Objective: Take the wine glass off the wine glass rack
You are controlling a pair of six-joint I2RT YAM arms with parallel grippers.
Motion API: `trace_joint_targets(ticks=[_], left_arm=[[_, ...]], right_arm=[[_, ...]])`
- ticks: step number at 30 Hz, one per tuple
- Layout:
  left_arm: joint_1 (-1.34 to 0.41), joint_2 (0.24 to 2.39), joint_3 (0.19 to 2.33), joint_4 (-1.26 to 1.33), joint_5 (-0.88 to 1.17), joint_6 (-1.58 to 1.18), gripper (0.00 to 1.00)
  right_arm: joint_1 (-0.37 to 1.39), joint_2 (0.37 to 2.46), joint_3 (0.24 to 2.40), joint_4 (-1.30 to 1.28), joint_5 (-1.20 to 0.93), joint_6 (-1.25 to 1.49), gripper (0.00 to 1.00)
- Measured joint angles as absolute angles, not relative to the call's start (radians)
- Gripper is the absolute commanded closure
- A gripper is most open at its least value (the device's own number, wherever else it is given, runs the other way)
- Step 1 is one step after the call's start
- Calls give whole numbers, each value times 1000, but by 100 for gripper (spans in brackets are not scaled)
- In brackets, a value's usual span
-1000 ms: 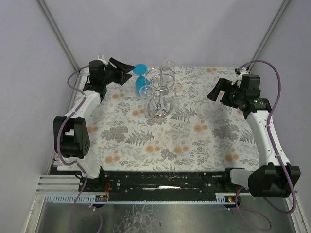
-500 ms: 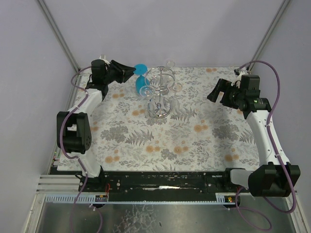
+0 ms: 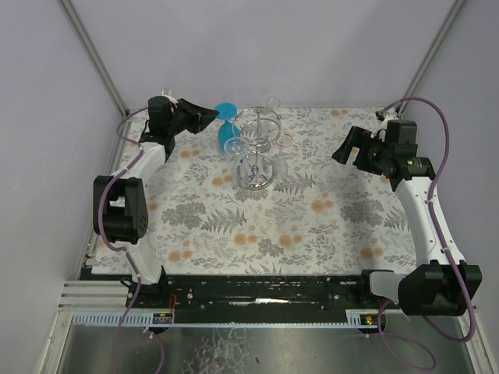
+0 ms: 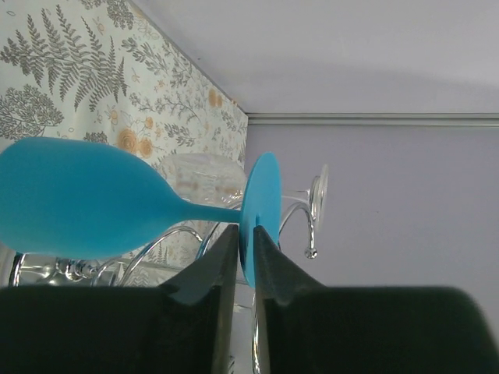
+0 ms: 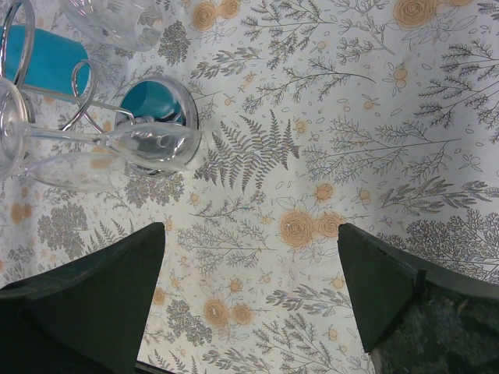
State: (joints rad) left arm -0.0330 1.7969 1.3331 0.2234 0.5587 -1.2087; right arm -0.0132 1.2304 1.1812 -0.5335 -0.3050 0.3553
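The chrome wine glass rack [image 3: 256, 148] stands at the back middle of the table, with clear glasses [image 3: 234, 146] hanging from its rings. A blue wine glass [image 3: 224, 118] hangs upside down at its left side. My left gripper [image 3: 209, 115] is shut on the flat blue foot [image 4: 260, 210] of this glass; the bowl [image 4: 74, 199] points left in the left wrist view. My right gripper [image 3: 348, 146] is open and empty, held above the table to the right of the rack. In the right wrist view the rack [image 5: 47, 86] and a clear glass [image 5: 117, 148] show at the upper left.
The floral tablecloth [image 3: 312, 210] covers the table. Grey walls [image 3: 273, 47] close the back and sides just behind the rack. The rack's round base [image 5: 160, 105] reflects blue.
My left gripper has moved slightly toward the blue glass's foot and its wrist has turned. The right arm has not moved.
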Motion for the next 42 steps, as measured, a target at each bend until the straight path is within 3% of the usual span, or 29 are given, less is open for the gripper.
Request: trace_joint_targets(ticks=[1, 27, 42], left_arm=[[-33, 1800, 1333, 229, 561, -1211, 100], [-11, 1794, 1295, 316, 593, -1391, 100], [41, 1765, 1278, 321, 636, -1358, 100]], right_arm=[[-13, 1230, 1181, -533, -305, 355, 1], [-13, 1216, 1179, -533, -304, 367, 1], [-13, 1213, 1179, -533, -308, 378, 1]])
